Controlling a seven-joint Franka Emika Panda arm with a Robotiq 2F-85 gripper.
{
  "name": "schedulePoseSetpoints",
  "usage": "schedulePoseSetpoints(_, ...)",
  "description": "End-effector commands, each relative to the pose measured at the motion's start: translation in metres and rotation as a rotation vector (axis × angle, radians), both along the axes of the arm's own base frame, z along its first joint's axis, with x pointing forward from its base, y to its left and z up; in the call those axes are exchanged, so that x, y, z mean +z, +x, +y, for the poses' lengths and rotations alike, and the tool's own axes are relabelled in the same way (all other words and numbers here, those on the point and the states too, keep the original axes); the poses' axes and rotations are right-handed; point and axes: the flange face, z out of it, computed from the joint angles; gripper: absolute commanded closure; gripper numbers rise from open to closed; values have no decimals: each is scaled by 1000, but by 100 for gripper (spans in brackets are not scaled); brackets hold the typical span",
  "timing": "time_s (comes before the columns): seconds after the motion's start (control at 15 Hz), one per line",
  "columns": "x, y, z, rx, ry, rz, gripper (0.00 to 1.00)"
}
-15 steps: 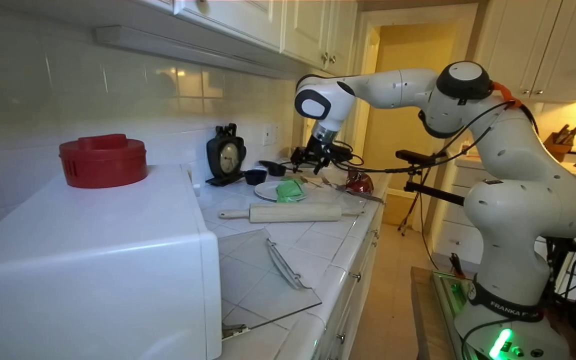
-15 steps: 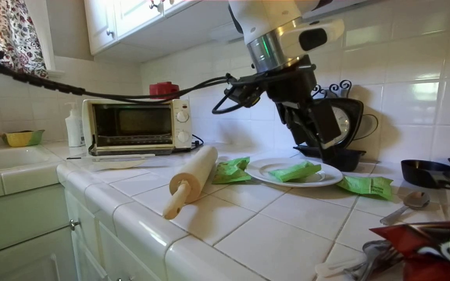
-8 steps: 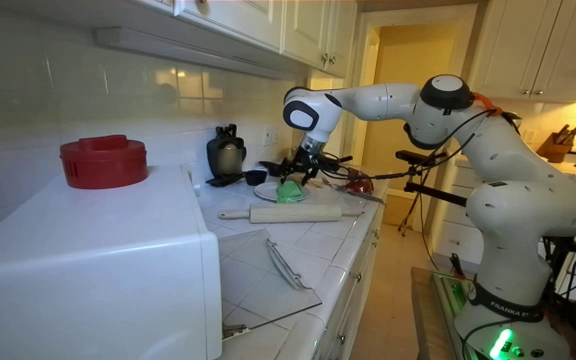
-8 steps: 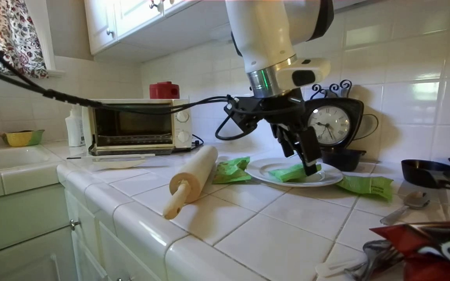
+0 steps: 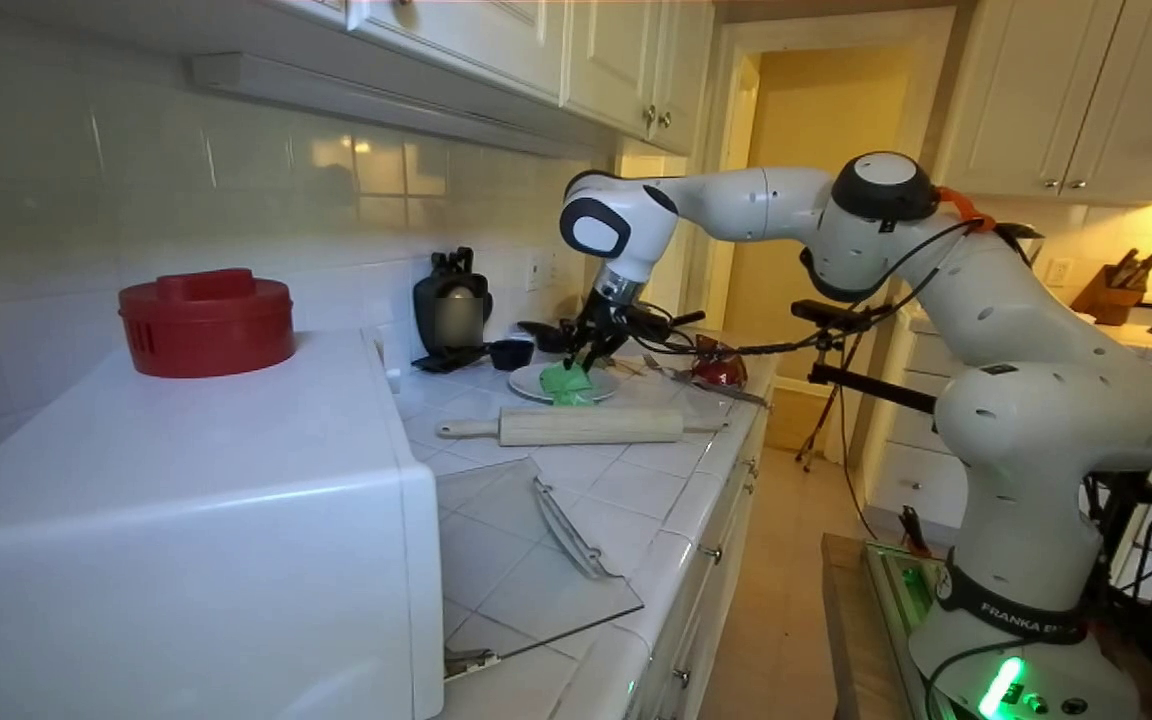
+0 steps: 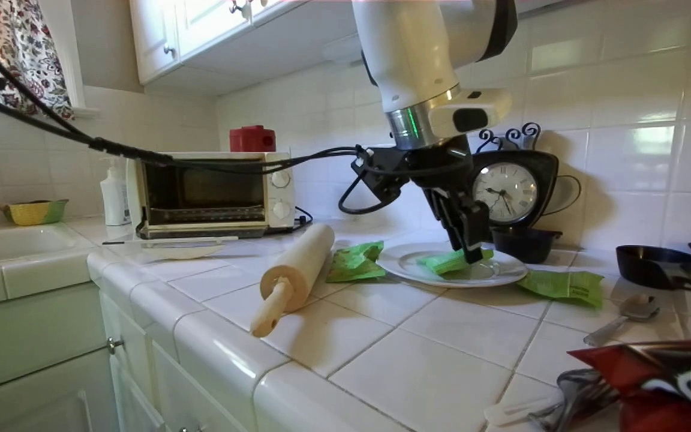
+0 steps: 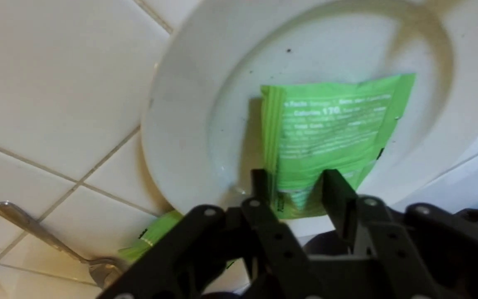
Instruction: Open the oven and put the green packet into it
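In the wrist view the green packet [image 7: 330, 128] lies on a white plate [image 7: 181, 137]. My gripper [image 7: 296, 176] is down over its near end with the jaws partly apart. One finger is at the packet's left edge and the other is over its lower right side. The green film bulges a little between them, and no firm hold shows. The oven [image 5: 176, 570] is a large white box. Its glass door [image 5: 526, 550] is dropped down onto the counter. In an exterior view the gripper [image 6: 466, 249] partly covers the packet [image 6: 438, 262].
More green packets lie beside the plate, one on its left [image 6: 354, 262] and one on its right [image 6: 564, 287]. A rolling pin [image 6: 300, 264] is between plate and oven. A clock [image 6: 506, 192] and a black bowl [image 6: 525, 245] stand behind. A red bag [image 6: 669, 384] is nearby.
My gripper has come down onto the plate, and its jaws have drawn closer together in the last half second. The green packet on the plate has shifted and creased slightly.
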Motion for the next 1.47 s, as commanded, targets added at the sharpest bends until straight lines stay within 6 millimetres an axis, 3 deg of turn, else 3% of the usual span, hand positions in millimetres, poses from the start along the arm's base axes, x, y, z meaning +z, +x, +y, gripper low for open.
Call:
schedulePoseSetpoints(0.0,3,0,-10,-34,16,4,91)
schedulePoseSetpoints(0.07,3,0,-11,-36,17,4,98)
schedulePoseSetpoints(0.13,4,-1,-12,-34,17,3,99)
schedulePoseSetpoints(0.6,28,-18,10,10,1,-60,100)
schedulePoseSetpoints(1.07,24,-60,32,-68,94,-68,100)
schedulePoseSetpoints(1.27,38,-88,55,-44,99,-92,100)
schedulePoseSetpoints(1.33,28,-66,39,-45,114,-73,98)
schedulePoseSetpoints(1.4,34,-74,45,-40,111,-80,98)
